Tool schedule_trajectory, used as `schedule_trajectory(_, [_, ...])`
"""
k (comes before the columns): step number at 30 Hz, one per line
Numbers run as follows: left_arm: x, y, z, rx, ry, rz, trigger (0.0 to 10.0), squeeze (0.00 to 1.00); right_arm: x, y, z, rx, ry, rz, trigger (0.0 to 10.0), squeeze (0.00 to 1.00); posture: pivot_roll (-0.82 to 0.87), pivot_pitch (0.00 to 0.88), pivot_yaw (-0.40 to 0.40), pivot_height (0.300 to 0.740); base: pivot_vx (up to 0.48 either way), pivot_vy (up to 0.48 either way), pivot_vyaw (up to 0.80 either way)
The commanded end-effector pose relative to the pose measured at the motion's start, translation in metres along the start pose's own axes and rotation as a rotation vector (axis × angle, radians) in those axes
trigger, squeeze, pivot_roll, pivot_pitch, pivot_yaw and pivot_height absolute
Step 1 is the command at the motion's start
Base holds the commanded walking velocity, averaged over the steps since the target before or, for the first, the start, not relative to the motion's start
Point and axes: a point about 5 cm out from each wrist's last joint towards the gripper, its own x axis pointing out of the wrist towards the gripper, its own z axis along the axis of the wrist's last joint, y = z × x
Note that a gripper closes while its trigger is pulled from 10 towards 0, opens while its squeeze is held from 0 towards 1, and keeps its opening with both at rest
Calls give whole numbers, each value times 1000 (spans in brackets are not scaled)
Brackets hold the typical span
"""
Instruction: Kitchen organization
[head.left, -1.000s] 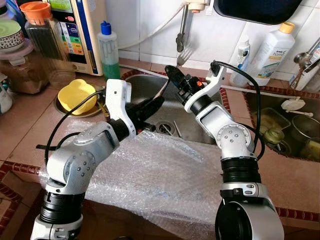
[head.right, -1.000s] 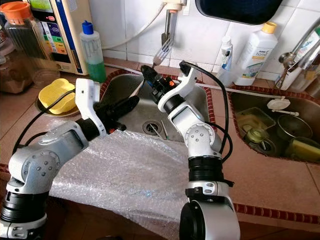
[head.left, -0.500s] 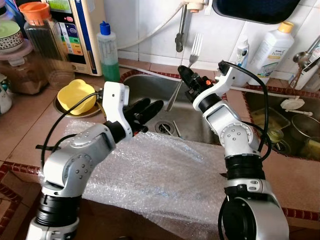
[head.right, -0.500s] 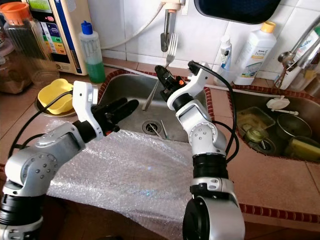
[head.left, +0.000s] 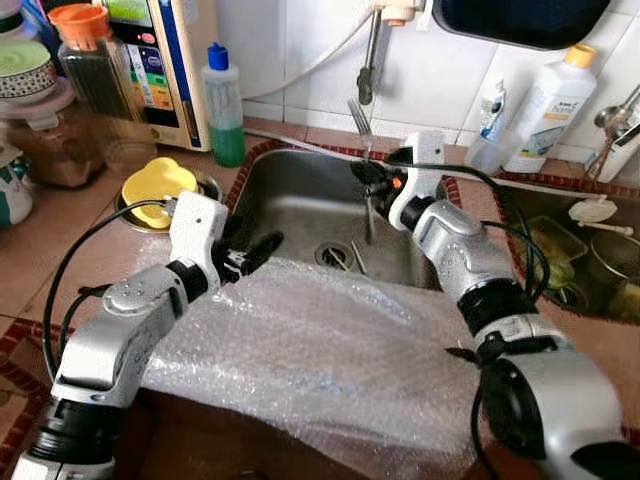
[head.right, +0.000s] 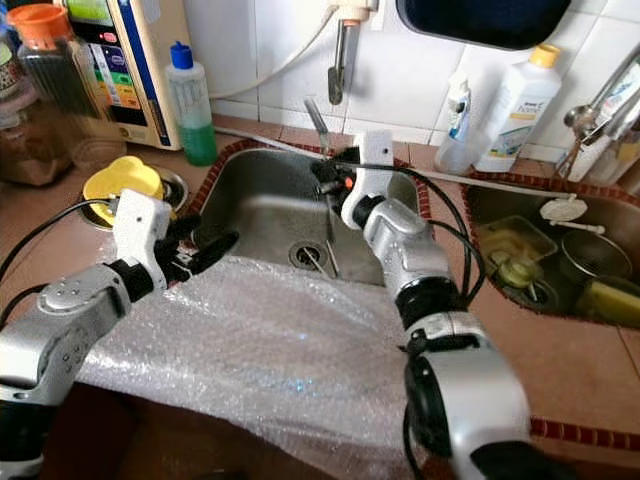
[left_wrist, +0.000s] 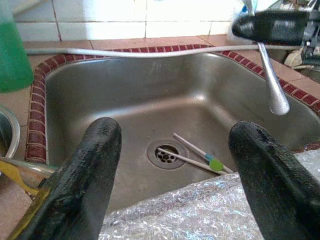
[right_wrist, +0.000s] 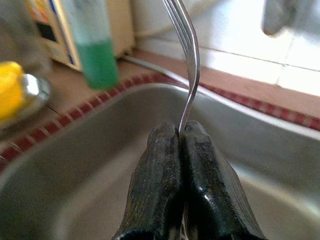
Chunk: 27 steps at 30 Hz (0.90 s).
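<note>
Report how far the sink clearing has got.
Done: the fork is pinched in the right gripper. In hand: it hangs above the basin, not yet set down. Left: two thin sticks lie by the drain, and the left gripper hovers open at the sink's edge over the bubble wrap.

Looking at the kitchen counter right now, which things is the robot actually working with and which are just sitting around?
In use:
- fork, clamped in the right gripper above the sink
- left gripper, open at the sink's edge
- bubble wrap over the counter's front edge

Lying about:
- two chopsticks by the drain
- green soap bottle
- yellow dish
- white bottle
</note>
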Motion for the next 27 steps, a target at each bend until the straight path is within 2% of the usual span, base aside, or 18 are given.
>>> schedule_trajectory(1, [2,-2,4,24,-18,3,10000,1000,-2,-7,0,-96,28,-31,0,0,195,60,-27,740,0,0,0])
schedule_trajectory(3, [2,-2,4,24,-18,3,10000,1000,-2,-7,0,-96,28,-31,0,0,195,60,-27,740,0,0,0])
schedule_trajectory(4, [2,-3,5,26,-24,2,10000,835,-3,-10,-4,-152,57,-40,0,0,200,61,-27,740,0,0,0])
schedule_trajectory(5, [2,-3,5,26,-24,2,10000,835,-3,-10,-4,-152,57,-40,0,0,200,61,-27,740,0,0,0])
schedule_trajectory(6, [1,-5,6,29,-30,-4,10000,0,-5,-11,-7,-239,90,-39,0,0,205,63,-27,740,0,0,0])
schedule_trajectory(8, [1,-5,6,29,-30,-4,10000,0,-5,-11,-7,-239,90,-39,0,0,205,63,-27,740,0,0,0])
schedule_trajectory(9, [1,-7,6,38,-34,-11,10000,0,-6,-12,-11,-324,123,-32,0,0,209,63,-28,740,0,0,0])
schedule_trajectory(10, [1,-7,6,38,-34,-11,10000,0,-6,-12,-11,-324,123,-32,0,0,209,63,-28,740,0,0,0])
schedule_trajectory(12, [0,-7,4,52,-34,-15,10000,0,-7,-11,-19,-449,178,-11,0,0,216,66,-34,740,0,0,0])
schedule_trajectory(14, [0,-7,4,55,-35,-14,10000,0,-7,-10,-21,-483,191,-3,0,0,216,66,-34,740,0,0,0])
schedule_trajectory(15, [0,-6,4,57,-39,-9,10000,0,-7,-8,-26,-514,221,16,10000,0,218,67,-36,740,0,0,0])
schedule_trajectory(20, [0,-6,4,58,-41,-4,10000,0,-7,-4,-32,-541,252,46,10000,0,224,67,-42,740,0,0,0])
schedule_trajectory(21, [0,-6,4,58,-41,-3,10000,0,-7,-3,-33,-553,259,51,10000,90,225,68,-44,740,0,0,0])
schedule_trajectory(22, [0,-6,4,58,-41,-3,10000,0,-7,-3,-33,-553,259,51,10000,90,225,68,-44,740,0,0,0])
schedule_trajectory(23, [0,-6,3,58,-40,-2,10000,0,-7,-2,-35,-556,266,57,10000,694,227,67,-46,740,0,0,0])
schedule_trajectory(24, [-1,-7,2,55,-37,-2,10000,0,-7,-1,-37,-574,275,66,10000,1000,227,67,-47,740,0,0,0])
schedule_trajectory(27, [-1,-8,0,53,-31,-6,10000,0,-7,0,-39,-581,282,78,10000,1000,225,65,-47,740,0,0,0])
